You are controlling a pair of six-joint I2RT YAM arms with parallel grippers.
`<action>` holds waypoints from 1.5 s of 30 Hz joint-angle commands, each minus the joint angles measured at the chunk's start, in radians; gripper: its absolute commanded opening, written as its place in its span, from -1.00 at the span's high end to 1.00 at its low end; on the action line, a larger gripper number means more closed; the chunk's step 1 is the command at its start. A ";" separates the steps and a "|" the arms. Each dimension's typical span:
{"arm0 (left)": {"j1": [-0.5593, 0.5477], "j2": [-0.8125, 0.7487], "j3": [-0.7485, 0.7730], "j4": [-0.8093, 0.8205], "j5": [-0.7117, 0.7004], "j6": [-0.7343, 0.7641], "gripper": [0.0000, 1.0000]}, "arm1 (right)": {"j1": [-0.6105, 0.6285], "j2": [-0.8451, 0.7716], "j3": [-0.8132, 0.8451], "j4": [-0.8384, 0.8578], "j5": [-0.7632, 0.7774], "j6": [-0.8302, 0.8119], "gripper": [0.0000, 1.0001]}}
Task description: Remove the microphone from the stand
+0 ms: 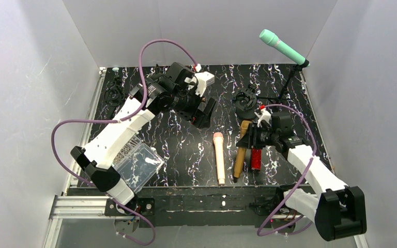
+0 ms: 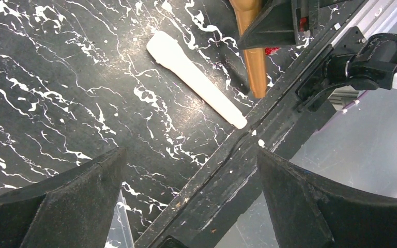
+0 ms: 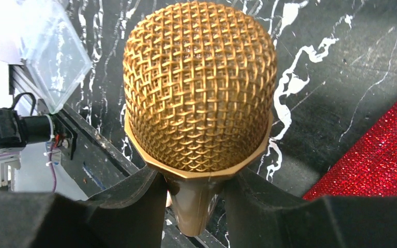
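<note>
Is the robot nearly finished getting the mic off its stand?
Partly, it seems. Done: a pink mic and a red mic lie on the table. In hand: the right gripper is shut on the gold mic at its neck. The left gripper is open and empty. Left: the teal mic sits in its stand at the back right.

The mint-green microphone (image 1: 281, 45) sticks up on its thin black stand (image 1: 289, 80) in the far right corner, with open air above it and the white side wall (image 1: 372, 77) close by. A black round clip holder (image 1: 247, 101) stands just left of the stand. The black marbled table (image 1: 181, 150) is bare between the clear plastic box (image 1: 137, 164) and the pale pink microphone (image 1: 218, 157), which lies next to a gold metal microphone (image 1: 240, 155).
</note>
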 commanded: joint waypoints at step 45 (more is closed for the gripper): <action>0.020 -0.001 0.069 -0.111 0.006 -0.053 -0.97 | 0.059 0.410 0.168 -0.072 0.217 -0.009 0.60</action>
